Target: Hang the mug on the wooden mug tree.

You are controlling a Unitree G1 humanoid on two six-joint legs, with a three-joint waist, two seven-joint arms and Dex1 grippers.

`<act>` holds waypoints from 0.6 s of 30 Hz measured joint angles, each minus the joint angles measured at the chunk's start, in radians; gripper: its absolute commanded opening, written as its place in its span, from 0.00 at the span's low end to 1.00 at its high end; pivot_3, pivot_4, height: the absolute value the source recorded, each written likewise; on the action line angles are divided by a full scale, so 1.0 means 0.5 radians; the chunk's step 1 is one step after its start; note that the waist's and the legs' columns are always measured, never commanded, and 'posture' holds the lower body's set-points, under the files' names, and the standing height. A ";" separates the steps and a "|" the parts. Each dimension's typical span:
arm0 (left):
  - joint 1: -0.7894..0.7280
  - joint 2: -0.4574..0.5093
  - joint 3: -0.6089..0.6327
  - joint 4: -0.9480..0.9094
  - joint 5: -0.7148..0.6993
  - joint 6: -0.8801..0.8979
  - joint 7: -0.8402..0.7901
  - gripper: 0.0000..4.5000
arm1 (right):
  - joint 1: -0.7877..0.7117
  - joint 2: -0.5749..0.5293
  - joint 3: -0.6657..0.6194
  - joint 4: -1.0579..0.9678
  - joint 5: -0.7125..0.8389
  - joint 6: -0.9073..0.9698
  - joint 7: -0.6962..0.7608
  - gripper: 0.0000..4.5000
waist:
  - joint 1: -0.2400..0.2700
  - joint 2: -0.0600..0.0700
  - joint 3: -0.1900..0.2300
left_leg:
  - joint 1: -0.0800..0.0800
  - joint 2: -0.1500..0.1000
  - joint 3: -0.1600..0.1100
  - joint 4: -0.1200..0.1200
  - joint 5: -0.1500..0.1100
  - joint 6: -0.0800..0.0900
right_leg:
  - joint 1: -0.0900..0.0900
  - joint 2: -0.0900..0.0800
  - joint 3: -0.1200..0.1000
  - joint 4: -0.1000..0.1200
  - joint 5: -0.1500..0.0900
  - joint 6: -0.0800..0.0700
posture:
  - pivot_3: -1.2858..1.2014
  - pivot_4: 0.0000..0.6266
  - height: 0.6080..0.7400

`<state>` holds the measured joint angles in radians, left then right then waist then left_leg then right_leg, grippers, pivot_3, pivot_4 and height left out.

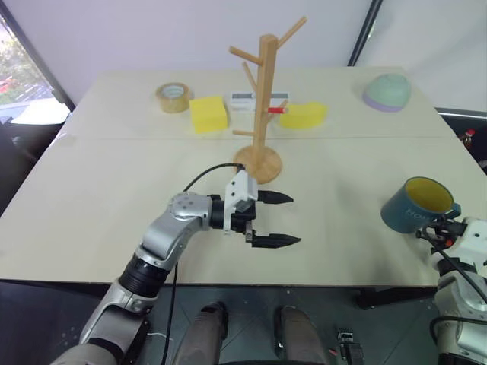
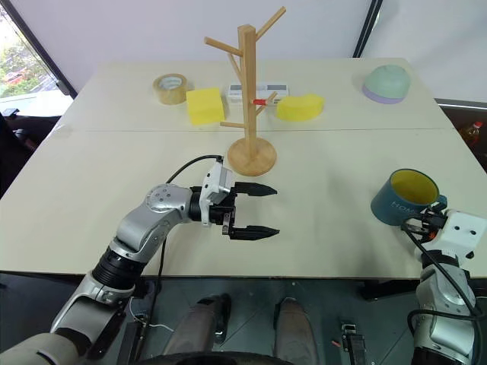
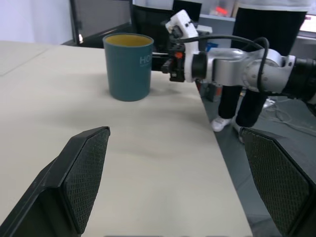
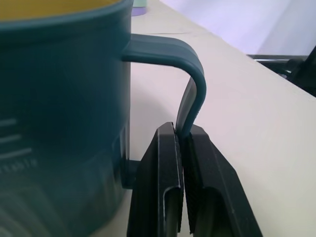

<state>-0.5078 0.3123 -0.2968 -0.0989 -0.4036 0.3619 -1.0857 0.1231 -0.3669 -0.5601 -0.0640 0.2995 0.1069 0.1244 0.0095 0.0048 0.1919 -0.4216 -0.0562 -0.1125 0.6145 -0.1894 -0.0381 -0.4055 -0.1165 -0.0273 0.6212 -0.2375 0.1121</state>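
Fingers first: the right gripper (image 4: 181,136) had its two black fingers (image 4: 160,173) pinched together on the lower part of the mug's loop handle (image 4: 190,94), so the grab itself looked done. From the head cameras the mug (image 1: 415,204) sat upright near the table's front right corner, yellow inside showing and a bit of pale lettering on its blue-grey side. Whether its base was resting on the table (image 1: 114,198) or already a hair off it, nobody could really tell from these shots.

Over in the middle, the left gripper (image 1: 275,220) hung well above the tabletop with its fingers spread wide and nothing between them, pointing across toward the mug. It was on the move.

Further back, the wooden mug tree (image 1: 262,106) stood on its round base near the table's centre, well apart from the mug, and every peg on it was bare. Behind it lay two yellow sponges (image 1: 208,114), a small white box (image 1: 251,100) with a red marker (image 1: 275,110) by it, a roll of tape (image 1: 173,97) off to the left, and a pale green bowl (image 1: 386,93) turned upside down at the far right.

So by the look of it: gripped, yes; lifted, carried and hooked onto a peg, all of that was left to do. Threading that handle over an upward-angled peg would probably be the fiddly bit.
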 measured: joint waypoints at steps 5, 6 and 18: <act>-0.024 0.045 0.129 0.145 0.008 -0.063 0.069 1.00 | 0.063 -0.255 0.228 -0.347 -0.002 0.130 0.292 0.00 | -0.031 0.003 0.001 | 0.001 0.000 0.002 0.001 0.000 0.000 | -0.001 0.000 0.002 0.004 -0.004 0.007 | 0.52 0.24 1.00; -0.038 0.067 0.179 0.199 0.012 -0.086 0.093 1.00 | 0.036 -0.356 0.301 -0.483 0.008 0.176 0.390 0.00 | -0.045 0.003 0.001 | 0.003 0.001 0.002 0.001 0.000 0.000 | -0.001 0.000 0.002 0.007 -0.005 0.008 | 0.52 0.24 1.00; -0.087 0.288 0.653 0.450 -0.015 -0.219 0.226 1.00 | -1.540 -0.924 1.242 -0.620 0.048 0.955 0.953 0.00 | -0.010 -0.012 0.006 | -0.012 -0.001 -0.003 0.001 0.000 0.000 | -0.008 -0.004 -0.004 -0.002 -0.001 0.002 | 0.52 0.24 1.00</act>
<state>-0.5511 0.4563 0.0299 0.1259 -0.4110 0.2523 -0.9726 -0.6469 -0.8290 0.0608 -0.3739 0.3233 0.5845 0.6007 0.0046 -0.0011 0.1950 -0.4274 -0.0568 -0.1141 0.6150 -0.1892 -0.0380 -0.4097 -0.1187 -0.0295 0.6203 -0.2381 0.1133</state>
